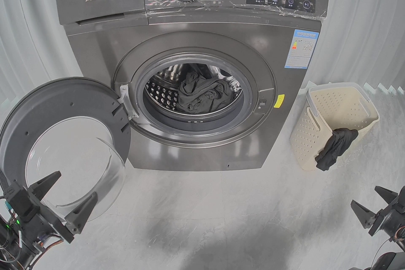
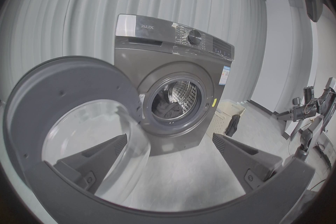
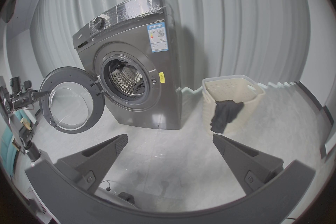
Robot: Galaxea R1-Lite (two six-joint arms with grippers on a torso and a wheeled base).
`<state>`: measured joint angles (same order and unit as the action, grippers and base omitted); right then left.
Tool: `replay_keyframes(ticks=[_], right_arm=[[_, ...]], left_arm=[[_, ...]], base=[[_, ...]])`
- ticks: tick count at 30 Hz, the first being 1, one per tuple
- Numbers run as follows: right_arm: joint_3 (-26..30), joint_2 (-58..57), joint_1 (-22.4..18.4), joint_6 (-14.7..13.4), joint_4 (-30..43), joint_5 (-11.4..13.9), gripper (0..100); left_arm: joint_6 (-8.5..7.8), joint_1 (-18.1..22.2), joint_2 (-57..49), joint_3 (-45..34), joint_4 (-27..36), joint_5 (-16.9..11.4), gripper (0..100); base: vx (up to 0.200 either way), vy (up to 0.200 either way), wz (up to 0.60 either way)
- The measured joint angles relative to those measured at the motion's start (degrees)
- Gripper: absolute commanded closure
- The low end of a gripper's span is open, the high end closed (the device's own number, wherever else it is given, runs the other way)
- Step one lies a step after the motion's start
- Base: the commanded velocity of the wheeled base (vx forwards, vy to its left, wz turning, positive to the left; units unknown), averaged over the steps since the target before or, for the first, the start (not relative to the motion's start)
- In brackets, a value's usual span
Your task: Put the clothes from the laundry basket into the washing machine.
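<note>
Head view: the left claw hangs released, jaws spread and empty, low in front of the round grey glass-windowed door, which stands wide open. The right claw is likewise released and empty, well apart from the cream perforated plastic laundry basket. A dark garment drapes over the basket's front rim, partly outside. A heap of dark clothes lies in the drum of the grey front-loading washing machine. Right wrist view adds the machine's side panel and the basket's inner wall.
</note>
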<state>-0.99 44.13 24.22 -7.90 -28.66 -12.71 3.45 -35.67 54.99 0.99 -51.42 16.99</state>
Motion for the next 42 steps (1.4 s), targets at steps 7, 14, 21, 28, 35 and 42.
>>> replay_keyframes(ticks=[7, 14, 21, 28, 35, 42], right_arm=[[0.00, -14.56, -7.45, 1.61, 9.92, 1.72, 0], [0.00, -29.37, -15.49, 5.19, 21.88, 6.53, 0], [0.00, -39.20, -22.86, 9.24, 25.99, 9.85, 0], [0.00, -42.42, -24.02, 10.79, 26.09, 8.09, 0], [-0.02, -43.23, -24.15, 8.58, 28.42, 13.99, 0], [-0.02, -43.42, -24.13, 8.30, 28.76, 14.54, 0]], left_arm=[[0.24, 5.94, -12.67, 0.00, 15.02, -0.22, 0], [1.17, 12.13, -24.95, 0.02, 27.34, -0.52, 0], [1.30, 20.71, -34.66, 0.02, 36.07, -2.13, 0], [-0.72, 29.96, -44.85, 0.02, 43.00, -8.05, 0], [-2.96, 34.71, -51.91, 0.02, 50.64, -18.43, 0], [-3.05, 35.65, -53.78, 0.02, 51.74, -17.21, 0]], base=[[0.000, 0.000, 0.00], [0.000, 0.000, 0.00], [0.000, 0.000, 0.00], [0.000, 0.000, 0.00], [0.000, 0.000, 0.00], [0.000, 0.000, 0.00]])
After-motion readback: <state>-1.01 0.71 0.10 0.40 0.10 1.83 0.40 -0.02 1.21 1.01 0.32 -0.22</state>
